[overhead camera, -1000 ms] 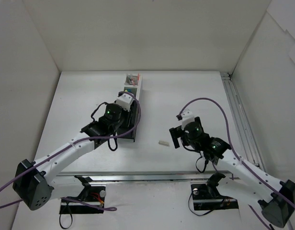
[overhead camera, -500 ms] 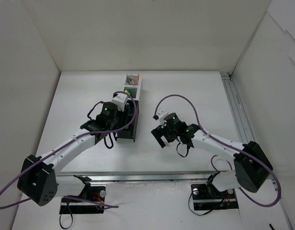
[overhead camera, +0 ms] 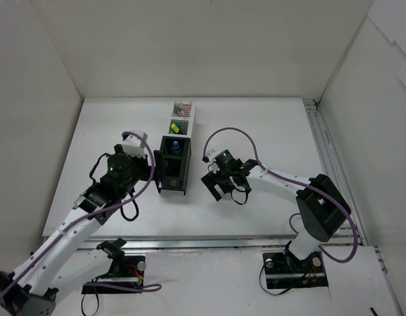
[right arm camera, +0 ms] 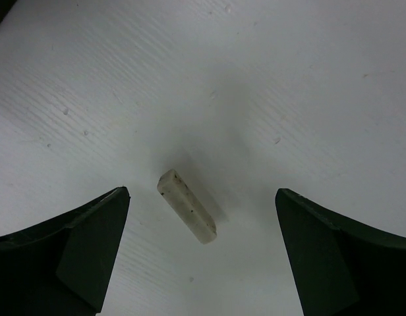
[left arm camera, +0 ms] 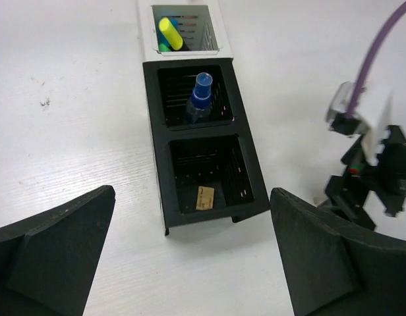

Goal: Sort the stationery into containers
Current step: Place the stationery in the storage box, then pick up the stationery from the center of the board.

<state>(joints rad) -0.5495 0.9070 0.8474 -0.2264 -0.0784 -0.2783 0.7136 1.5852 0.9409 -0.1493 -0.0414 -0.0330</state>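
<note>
The containers [overhead camera: 178, 172] form a narrow row; in the left wrist view the near black box [left arm camera: 250, 186] holds a beige eraser [left arm camera: 205, 197]. A blue-capped clear bottle stands in the second black box, and a yellow-capped highlighter [left arm camera: 170, 33] in the white box behind. My left gripper [left arm camera: 192, 194] is open, drawn back on the near side of the row [overhead camera: 149, 172]. My right gripper [right arm camera: 202, 191] hangs open over a second eraser [right arm camera: 186, 206] lying on the table between its fingers, untouched. From above, that gripper [overhead camera: 213, 184] hides this eraser.
Red pens [overhead camera: 182, 105] stand in the far white box. White walls close in the table on the left, the back and the right. A metal rail [overhead camera: 325, 158] runs along the right side. The right arm's purple cable [overhead camera: 219, 135] loops above its wrist.
My left gripper opened and drew back down-left from over the containers, leaving an eraser in the near black box. My right gripper moved left over the loose eraser on the table.
</note>
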